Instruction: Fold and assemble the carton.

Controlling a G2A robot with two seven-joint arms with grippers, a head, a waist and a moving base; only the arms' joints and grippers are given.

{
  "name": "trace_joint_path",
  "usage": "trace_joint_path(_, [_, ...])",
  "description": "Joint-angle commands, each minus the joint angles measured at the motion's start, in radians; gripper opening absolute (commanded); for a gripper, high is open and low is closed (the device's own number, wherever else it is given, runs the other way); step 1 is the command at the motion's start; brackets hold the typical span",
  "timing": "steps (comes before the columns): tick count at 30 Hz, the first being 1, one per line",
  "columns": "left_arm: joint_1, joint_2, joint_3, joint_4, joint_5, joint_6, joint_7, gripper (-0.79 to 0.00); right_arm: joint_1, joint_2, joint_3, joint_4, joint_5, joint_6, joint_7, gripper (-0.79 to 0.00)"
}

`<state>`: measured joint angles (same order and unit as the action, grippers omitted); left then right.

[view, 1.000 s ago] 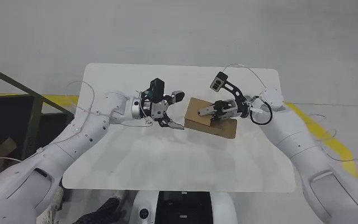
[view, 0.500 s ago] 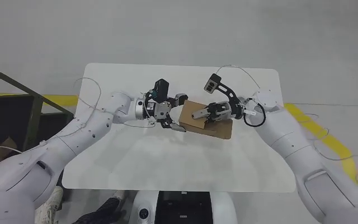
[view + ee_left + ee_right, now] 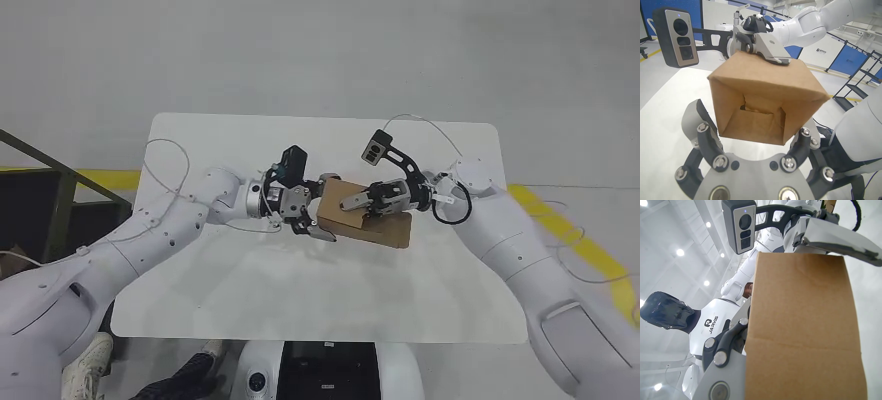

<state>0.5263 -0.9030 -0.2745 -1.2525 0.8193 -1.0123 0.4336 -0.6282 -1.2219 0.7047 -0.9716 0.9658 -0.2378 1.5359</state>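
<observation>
"Carton (image 3: 385, 232), who has hold of it?"

"Start at the right gripper (image 3: 372, 198). It's clamped onto the top wall at the far end, with one finger (image 3: 772, 55) lying flat on the cardboard. From there the carton runs lengthways straight toward the left gripper (image 3: 320, 206), above the middle of the table (image 3: 200, 290)."

"And the left one?"

"Spread wide, holding nothing, one finger on either side of the open mouth (which points squarely into its palm). It's the nearer arm to that end."

"Far end done?"

"The flaps there look roughly turned in, but this end is a bare opening. I'd guess the left gripper works this mouth next, coming in along the carton's length while the right steadies it. Whether it rests on the table, I can't tell."
</observation>
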Motion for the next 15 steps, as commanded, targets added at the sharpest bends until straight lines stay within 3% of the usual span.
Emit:
trace_joint_path(1, [-0.006, 0.000, 0.012, 0.005, 0.000, 0.000, 0.009, -0.018, 0.001, -0.001, -0.001, 0.002, -0.001, 0.001, 0.000, -0.785])
trace_joint_path(6, [-0.018, 0.002, 0.037, 0.013, -0.004, 0.000, 0.026, -0.095, 0.004, -0.004, -0.003, 0.007, 0.000, 0.002, 0.000, -0.785])
trace_joint_path(8, [-0.023, 0.003, 0.046, 0.015, -0.008, 0.000, 0.034, -0.215, 0.005, -0.005, -0.004, 0.009, 0.000, 0.001, 0.000, -0.785])
trace_joint_path(11, [-0.030, 0.004, 0.058, 0.017, -0.010, 0.000, 0.042, -0.256, 0.006, -0.007, -0.005, 0.012, 0.000, -0.001, 0.000, -0.720])
trace_joint_path(15, [-0.035, 0.006, 0.072, 0.020, -0.016, 0.000, 0.056, -0.231, 0.007, -0.010, -0.006, 0.015, 0.003, -0.002, 0.000, -0.542])
